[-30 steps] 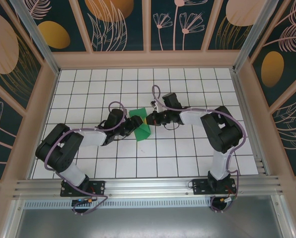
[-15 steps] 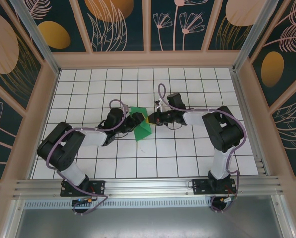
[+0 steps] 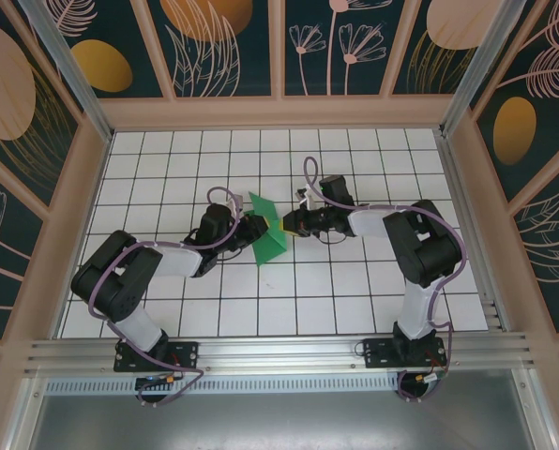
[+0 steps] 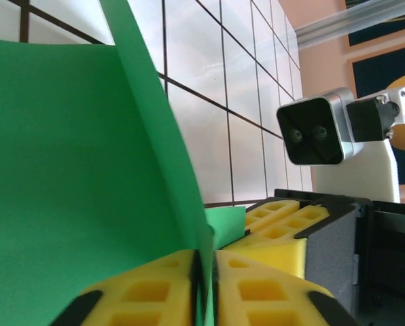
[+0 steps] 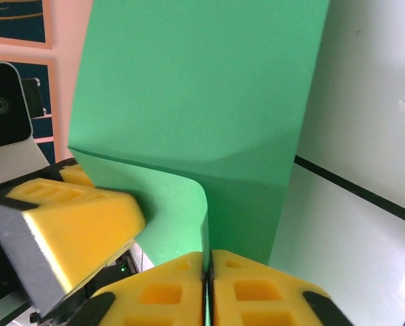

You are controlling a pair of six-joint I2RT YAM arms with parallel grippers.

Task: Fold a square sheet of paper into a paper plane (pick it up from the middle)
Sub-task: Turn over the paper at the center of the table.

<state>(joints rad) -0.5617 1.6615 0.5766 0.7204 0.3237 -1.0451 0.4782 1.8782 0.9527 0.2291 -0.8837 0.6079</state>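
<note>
1. The square sheet of paper was up off the white grid table, hanging over its middle between the two arms. It was bent into a standing V, not lying flat.
2. Big change here: a second earlier the green sat a touch lower in the top view. Now its far corner had tipped up and away from the arm bases.
3. The left gripper made the move. Its jaws had stood well apart beside the paper, and now they had snapped together on the sheet's edge, with yellow pads pressed on either side of the green.
4. The right gripper kept its pinch on the opposite side, with its pads together and paper sandwiched between them. The left arm's pad sat just beside it, so the two grippers were very close.
5. My read is that the sheet had gone from a one-handed hold to a two-handed one, which is the setup for working a crease.
6. There was no pointed dart yet, so the folding looked early. With two tight grips this close, pulling apart could tear or slip the thin paper.
</note>
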